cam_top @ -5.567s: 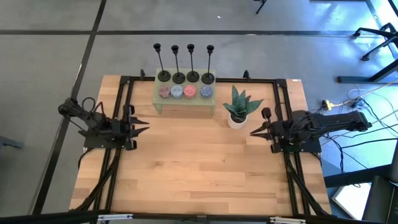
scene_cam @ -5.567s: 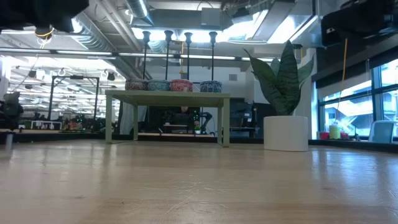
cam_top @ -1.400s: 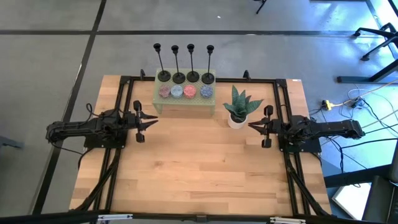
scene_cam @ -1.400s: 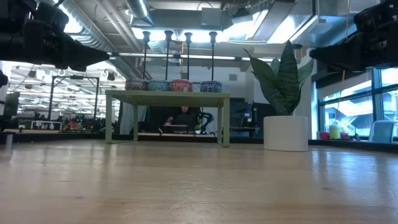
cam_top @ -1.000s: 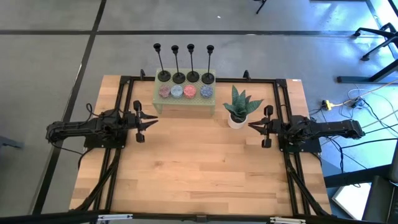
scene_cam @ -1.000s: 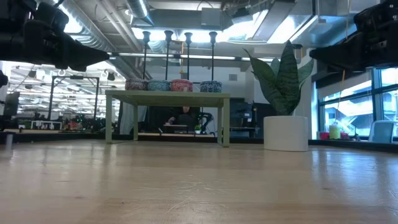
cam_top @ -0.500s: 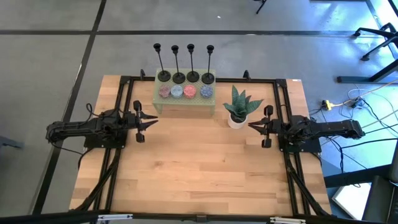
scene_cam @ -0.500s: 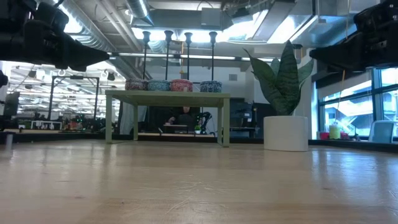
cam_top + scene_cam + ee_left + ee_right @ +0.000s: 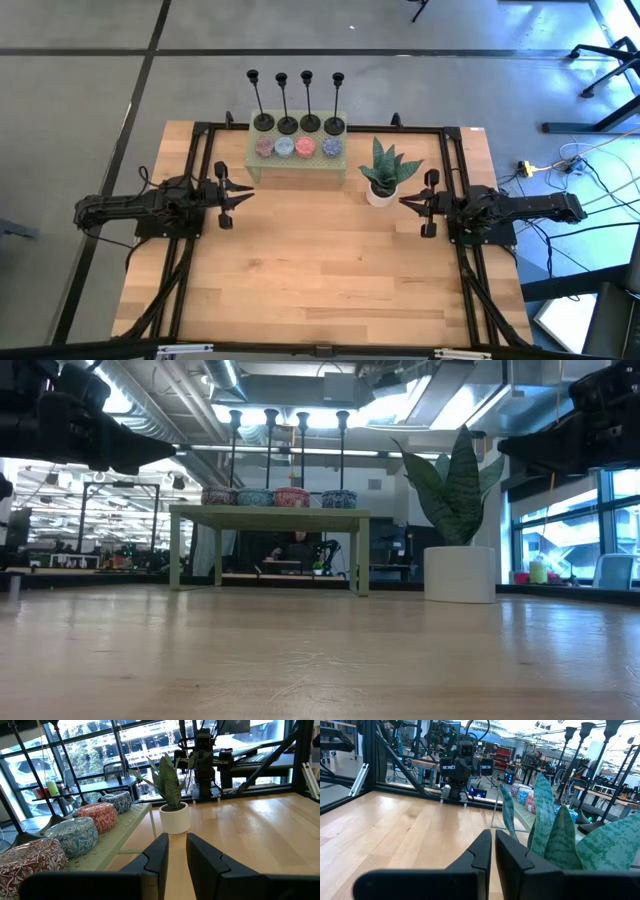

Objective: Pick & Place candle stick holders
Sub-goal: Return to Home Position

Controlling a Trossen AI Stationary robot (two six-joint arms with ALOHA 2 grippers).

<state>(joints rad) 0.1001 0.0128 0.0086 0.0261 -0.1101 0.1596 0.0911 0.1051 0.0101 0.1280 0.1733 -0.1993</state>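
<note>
Four black candlestick holders (image 9: 297, 110) stand in a row on their round bases along the far edge of a small green stand (image 9: 297, 168) at the table's back; they also show in the low view (image 9: 287, 450). My left gripper (image 9: 238, 195) hovers near and left of the stand, shut and empty, pointing toward the table's right; its wrist view (image 9: 177, 840) shows a narrow slit between the fingers. My right gripper (image 9: 403, 203) hovers just right of the potted plant (image 9: 385, 172), shut and empty, pointing left; its fingers also show in its wrist view (image 9: 493, 836).
Several small patterned round tins (image 9: 297, 148) sit on the stand in front of the holders. The white-potted plant (image 9: 458, 510) stands right of the stand. A black frame (image 9: 200, 150) rims the table. Bare wood (image 9: 320, 270) lies between and in front of the arms.
</note>
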